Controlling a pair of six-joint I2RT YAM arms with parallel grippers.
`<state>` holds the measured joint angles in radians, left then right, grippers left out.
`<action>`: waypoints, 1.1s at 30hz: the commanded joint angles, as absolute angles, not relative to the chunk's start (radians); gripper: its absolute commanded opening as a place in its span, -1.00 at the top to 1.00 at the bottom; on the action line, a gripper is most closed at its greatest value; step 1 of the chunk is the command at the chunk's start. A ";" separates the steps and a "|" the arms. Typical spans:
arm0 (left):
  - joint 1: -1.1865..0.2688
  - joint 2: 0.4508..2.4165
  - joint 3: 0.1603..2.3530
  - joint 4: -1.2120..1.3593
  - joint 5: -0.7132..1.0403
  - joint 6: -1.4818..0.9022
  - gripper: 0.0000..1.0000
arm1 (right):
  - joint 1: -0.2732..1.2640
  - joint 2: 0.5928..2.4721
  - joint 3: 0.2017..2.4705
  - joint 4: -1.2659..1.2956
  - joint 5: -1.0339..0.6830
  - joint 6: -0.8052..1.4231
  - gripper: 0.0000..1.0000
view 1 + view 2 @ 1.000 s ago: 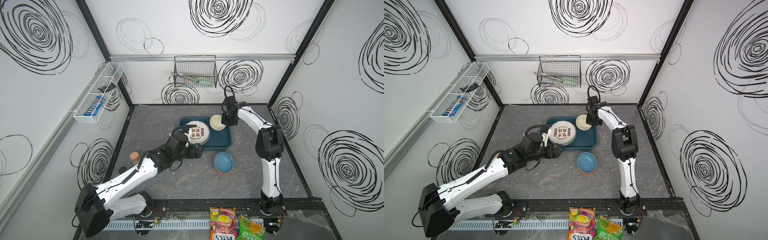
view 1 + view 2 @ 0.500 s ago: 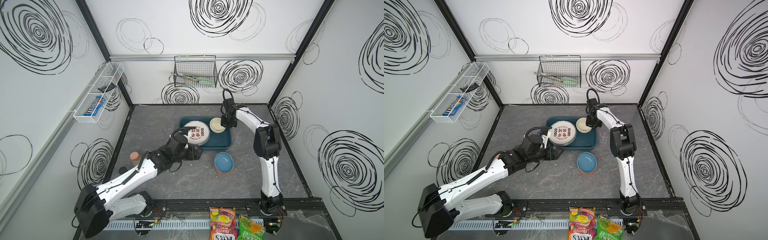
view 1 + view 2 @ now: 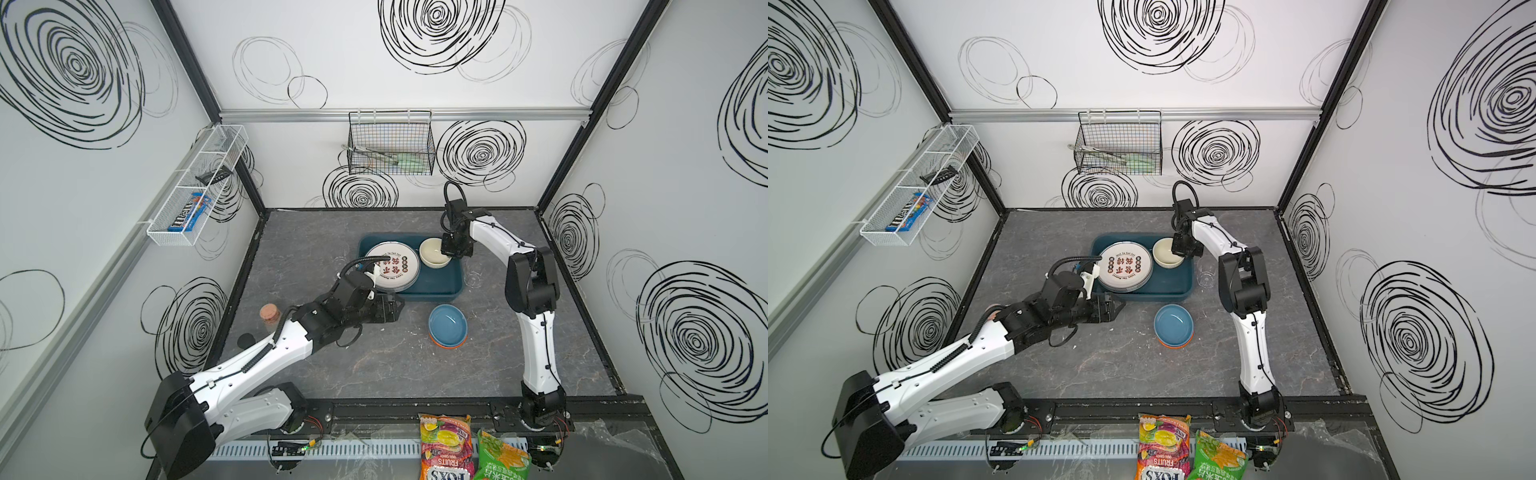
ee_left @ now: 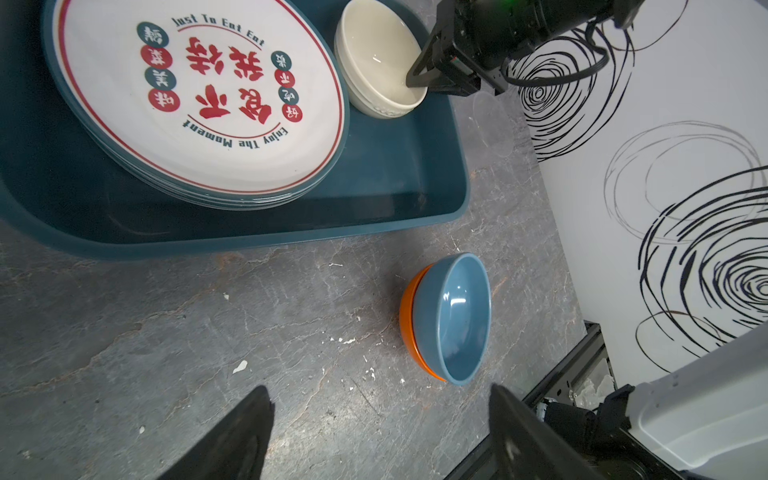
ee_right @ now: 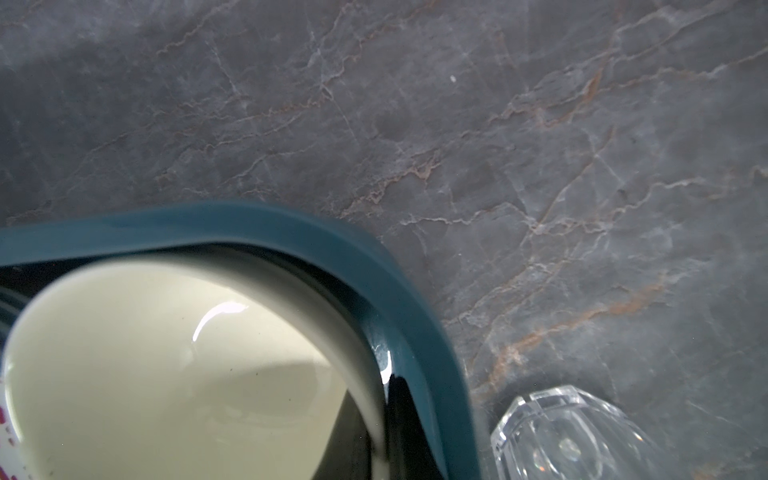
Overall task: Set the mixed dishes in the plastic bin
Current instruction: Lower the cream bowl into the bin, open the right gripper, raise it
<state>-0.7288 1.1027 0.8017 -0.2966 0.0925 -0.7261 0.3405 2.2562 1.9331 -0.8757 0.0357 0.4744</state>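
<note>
The dark teal plastic bin holds a stack of white plates with red Chinese characters. Beside them in the bin is a cream bowl. My right gripper is shut on that bowl's rim, one finger inside and one outside. A blue bowl sits nested in an orange bowl on the table in front of the bin. My left gripper hovers open and empty just left of these bowls. A clear glass tumbler stands right of the bin.
A cork-stoppered jar and a small dark-lidded jar stand by the left wall. A black wire basket hangs on the back wall, a white mesh rack on the left wall. Snack bags lie at the front edge.
My left gripper has drawn back a little from the plates toward the front. The right gripper has carried the cream bowl slightly lower into the bin.
</note>
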 commanded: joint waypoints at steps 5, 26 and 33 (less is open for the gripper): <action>-0.719 1.077 0.781 -0.273 0.088 -0.737 -0.69 | 0.351 2.264 1.945 -0.862 0.055 0.494 0.76; -0.719 1.056 0.762 -0.264 0.094 -0.747 -0.70 | 0.370 2.102 1.893 -0.854 0.061 0.503 0.41; -0.723 1.045 0.765 -0.272 0.095 -0.753 -0.69 | 0.381 1.968 1.793 -0.837 0.047 0.496 0.40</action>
